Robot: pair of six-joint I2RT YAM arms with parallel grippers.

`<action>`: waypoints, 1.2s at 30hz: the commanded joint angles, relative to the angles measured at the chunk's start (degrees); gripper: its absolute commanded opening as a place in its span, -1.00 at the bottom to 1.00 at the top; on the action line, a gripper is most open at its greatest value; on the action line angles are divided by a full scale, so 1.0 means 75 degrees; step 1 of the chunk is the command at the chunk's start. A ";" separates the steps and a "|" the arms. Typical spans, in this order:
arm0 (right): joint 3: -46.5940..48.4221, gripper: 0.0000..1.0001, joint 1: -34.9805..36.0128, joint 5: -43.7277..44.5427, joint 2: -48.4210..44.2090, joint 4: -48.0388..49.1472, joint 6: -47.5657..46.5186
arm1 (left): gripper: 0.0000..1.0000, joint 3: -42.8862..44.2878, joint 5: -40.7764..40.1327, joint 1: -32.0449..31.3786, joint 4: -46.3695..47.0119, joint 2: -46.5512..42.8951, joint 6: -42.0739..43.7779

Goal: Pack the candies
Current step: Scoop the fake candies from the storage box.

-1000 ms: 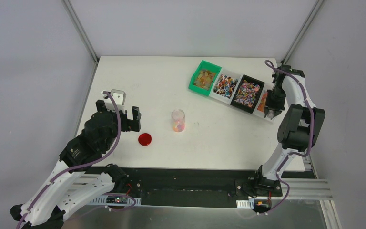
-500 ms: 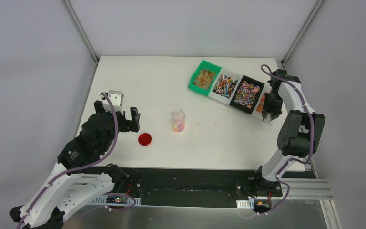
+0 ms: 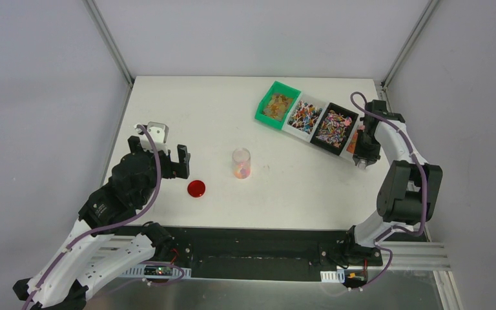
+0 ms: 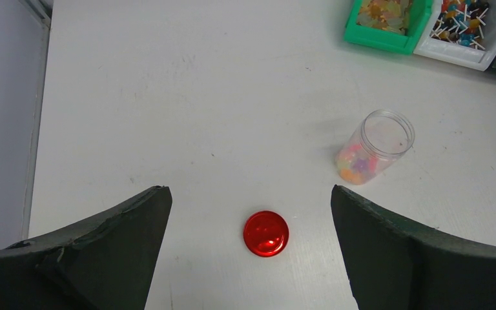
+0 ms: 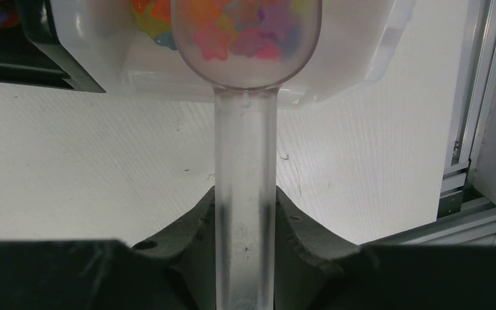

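Candies fill a row of bins at the back right: a green bin (image 3: 278, 104), a white bin (image 3: 305, 116), a black bin (image 3: 335, 126) and an end white bin (image 3: 355, 138). My right gripper (image 3: 360, 159) is shut on the handle of a clear plastic scoop (image 5: 245, 187). The scoop's bowl holds pink, orange and purple candies (image 5: 240, 33) just above the end white bin's rim (image 5: 355, 58). A clear jar (image 3: 241, 163) with some candies in its bottom stands mid-table. My left gripper (image 4: 248, 191) hangs open above the red lid (image 4: 266, 233), apart from it.
The jar (image 4: 376, 146) stands open-topped to the right of the lid (image 3: 196, 188). An aluminium frame rail (image 5: 471, 116) runs along the table's right edge, close to the right arm. A small metal bracket (image 3: 157, 129) is fixed on the left gripper (image 3: 159, 150).
The right wrist has swung left and slightly nearer along the end bin, carrying the scoop. The left arm shifted only a little.
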 commanded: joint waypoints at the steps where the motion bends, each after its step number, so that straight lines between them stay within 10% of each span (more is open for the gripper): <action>1: -0.0274 -1.00 0.0190 0.0277 -0.0745 0.0559 -0.0026 | 0.98 -0.0029 -0.0156 0.0014 0.0269 0.0034 -0.0030; 36: -0.1308 -1.00 0.0517 0.0876 -0.2359 0.1374 0.0135 | 0.98 -0.0033 0.0001 0.0014 0.0266 0.0072 -0.0092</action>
